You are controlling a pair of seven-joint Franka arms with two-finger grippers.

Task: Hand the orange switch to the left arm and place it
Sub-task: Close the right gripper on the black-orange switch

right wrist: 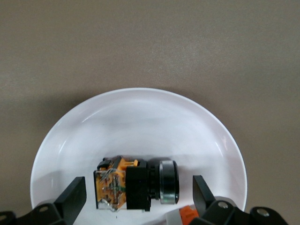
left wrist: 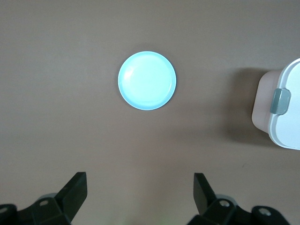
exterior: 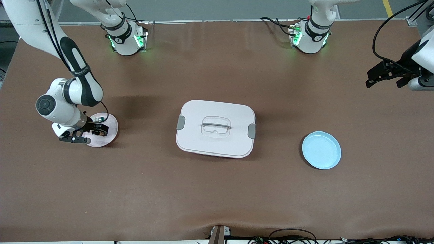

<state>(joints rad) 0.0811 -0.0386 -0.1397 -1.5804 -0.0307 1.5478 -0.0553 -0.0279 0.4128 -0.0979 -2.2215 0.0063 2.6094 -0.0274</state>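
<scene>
The orange switch (right wrist: 136,185) lies on its side in a pale pink plate (exterior: 110,130) toward the right arm's end of the table (exterior: 217,189). The right hand (right wrist: 138,199) is low over it, fingers wide at its two sides, holding nothing. The box (exterior: 215,128), at the table's middle, sits at three o'clock from that plate in the front view, the blue plate (exterior: 321,150) past it. The left hand (left wrist: 140,197) waits, wide and empty, above the left arm's end.

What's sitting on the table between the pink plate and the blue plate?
The box, lid on, sits between the pink plate and the blue plate; otherwise that stretch is bare brown table. The front view shows it.
</scene>
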